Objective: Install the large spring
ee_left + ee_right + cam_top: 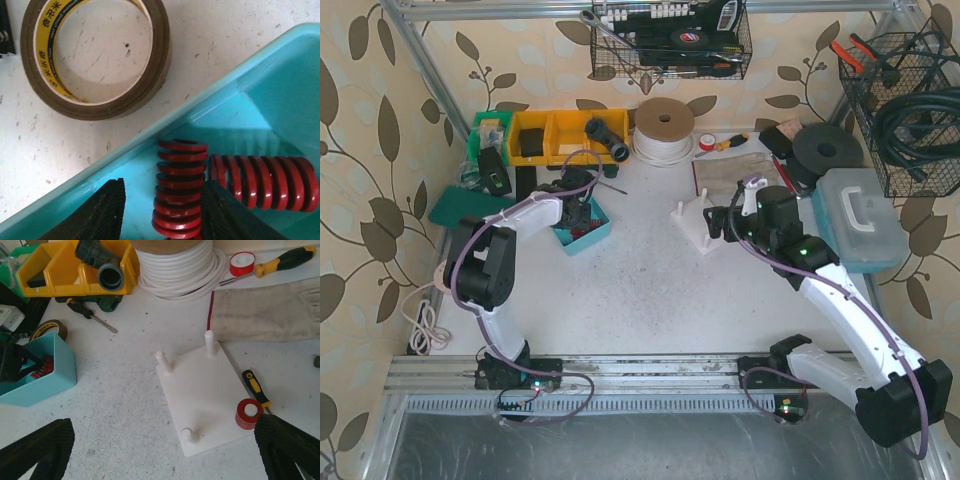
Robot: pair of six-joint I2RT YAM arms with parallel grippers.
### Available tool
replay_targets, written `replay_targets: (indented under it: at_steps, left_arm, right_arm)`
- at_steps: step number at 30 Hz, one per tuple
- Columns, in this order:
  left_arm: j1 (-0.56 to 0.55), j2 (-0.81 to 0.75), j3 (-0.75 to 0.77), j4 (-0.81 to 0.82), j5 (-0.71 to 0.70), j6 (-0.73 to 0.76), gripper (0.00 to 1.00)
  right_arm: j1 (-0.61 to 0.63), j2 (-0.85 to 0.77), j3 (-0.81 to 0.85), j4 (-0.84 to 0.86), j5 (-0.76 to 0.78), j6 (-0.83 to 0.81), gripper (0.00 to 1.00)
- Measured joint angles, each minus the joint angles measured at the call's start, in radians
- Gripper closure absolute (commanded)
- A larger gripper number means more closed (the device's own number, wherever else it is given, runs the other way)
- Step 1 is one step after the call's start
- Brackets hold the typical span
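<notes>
Nearest the lens, the left pincer is set astride a red coiled steel spring in the teal plastic bin, the spring's long axis running along the fingers. Whether it is clamped cannot be told. The white pegged plate is nearer the gaping right pincer.

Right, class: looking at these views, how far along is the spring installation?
Done: one fitted red spring sits on a peg of the white pegboard. In hand: the left gripper straddles a red spring lying on its side in the teal bin; a firm grip isn't clear. Left: lift it out and seat it on a bare peg, where the open right gripper hovers.
</notes>
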Motion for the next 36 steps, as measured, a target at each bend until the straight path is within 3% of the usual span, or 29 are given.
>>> replay_targets:
  at_steps: [7,21,27,36]
  left_arm:
    - [0.000,0.043,0.029,0.029,0.017,-0.005,0.51]
    - [0.000,0.115,0.027,0.111,0.013,-0.023,0.60]
    - [0.000,0.116,0.023,0.122,0.003,-0.026,0.77]
    - [-0.021,0.078,-0.008,0.110,0.037,-0.052,0.90]
  right_arm:
    - [0.000,0.013,0.000,0.006,-0.023,-0.011,0.03]
    - [0.000,-0.001,-0.003,0.008,-0.031,-0.027,0.03]
    - [0.000,-0.012,-0.006,0.007,-0.031,-0.027,0.02]
    - [0.000,-0.033,-0.008,0.007,-0.030,-0.034,0.02]
